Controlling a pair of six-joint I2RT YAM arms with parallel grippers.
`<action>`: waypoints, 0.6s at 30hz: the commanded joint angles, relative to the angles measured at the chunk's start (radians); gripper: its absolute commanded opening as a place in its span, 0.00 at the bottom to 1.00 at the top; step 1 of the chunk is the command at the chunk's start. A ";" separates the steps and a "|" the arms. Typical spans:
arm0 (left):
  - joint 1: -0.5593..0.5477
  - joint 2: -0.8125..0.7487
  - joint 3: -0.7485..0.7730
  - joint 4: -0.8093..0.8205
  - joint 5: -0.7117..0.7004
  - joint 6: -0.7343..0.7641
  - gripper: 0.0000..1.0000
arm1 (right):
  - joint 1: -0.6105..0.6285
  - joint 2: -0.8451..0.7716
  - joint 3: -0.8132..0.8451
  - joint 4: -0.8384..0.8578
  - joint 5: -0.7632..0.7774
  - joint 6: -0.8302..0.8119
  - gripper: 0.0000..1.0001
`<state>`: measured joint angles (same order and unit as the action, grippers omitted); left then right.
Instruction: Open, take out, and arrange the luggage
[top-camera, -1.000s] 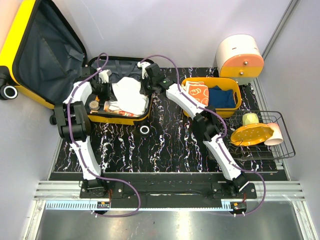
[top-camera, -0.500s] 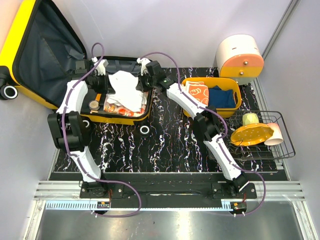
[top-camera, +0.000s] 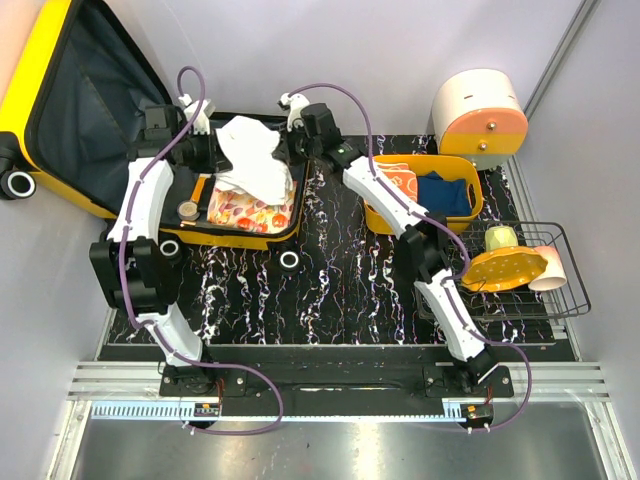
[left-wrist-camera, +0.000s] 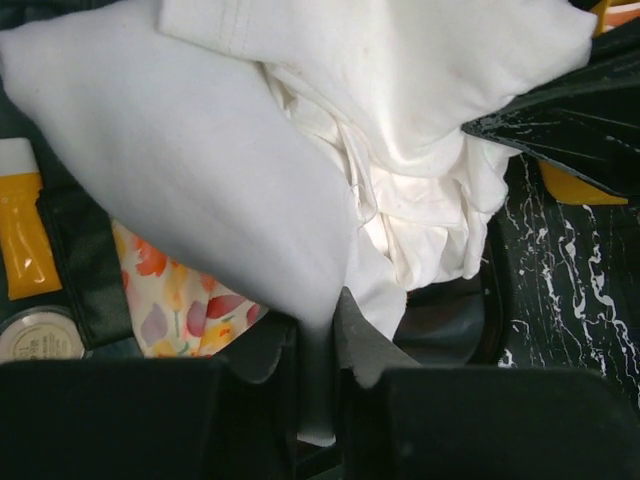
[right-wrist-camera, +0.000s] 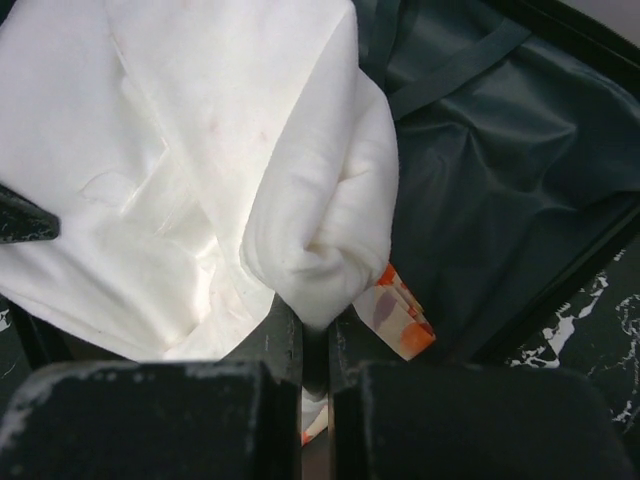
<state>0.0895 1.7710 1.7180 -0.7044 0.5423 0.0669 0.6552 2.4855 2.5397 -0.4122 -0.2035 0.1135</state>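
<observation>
**Luggage** (top-camera: 85, 110) — a yellow hard-shell case lying open at the far left of the counter (top-camera: 340, 290). Its lid is propped against the wall and its base lies flat, with the dark lining exposed. In the base lie a floral cloth (top-camera: 250, 212), a yellow tube (left-wrist-camera: 20, 240) and a small round tin (left-wrist-camera: 38, 335). Above these hangs a white garment (top-camera: 250, 160), slung between the two arms.

**Left tool** (left-wrist-camera: 318, 330) — clenched on a fold at one edge of the garment. **Right tool** (right-wrist-camera: 315, 330) — clenched on a bunched fold at the opposite side.

To the right, well apart from the case, stands a yellow basket (top-camera: 440, 158) holding folded cloths.

**Step in hand, as judged:** lifting the garment and laying it back in the case.
- Both arms should rise together and keep their spacing, so that the cloth neither pulls taut nor sags onto the floral cloth below and drags it along.
- The hanging middle should stay within the rim of the case as the cloth is lowered.
- Each grip is on a thin fold, so a slow, even carry is prudent.
</observation>
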 joint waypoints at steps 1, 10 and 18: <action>-0.075 -0.096 0.040 0.078 0.068 -0.038 0.00 | -0.049 -0.189 0.028 0.035 0.003 -0.011 0.00; -0.400 -0.012 0.035 0.285 0.055 -0.182 0.00 | -0.261 -0.442 -0.228 -0.169 -0.098 -0.148 0.00; -0.681 0.198 0.098 0.609 -0.022 -0.322 0.00 | -0.525 -0.640 -0.587 -0.191 -0.132 -0.253 0.00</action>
<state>-0.4881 1.8790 1.7531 -0.2741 0.5255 -0.1646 0.2096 1.9419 2.0640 -0.6540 -0.3176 -0.0601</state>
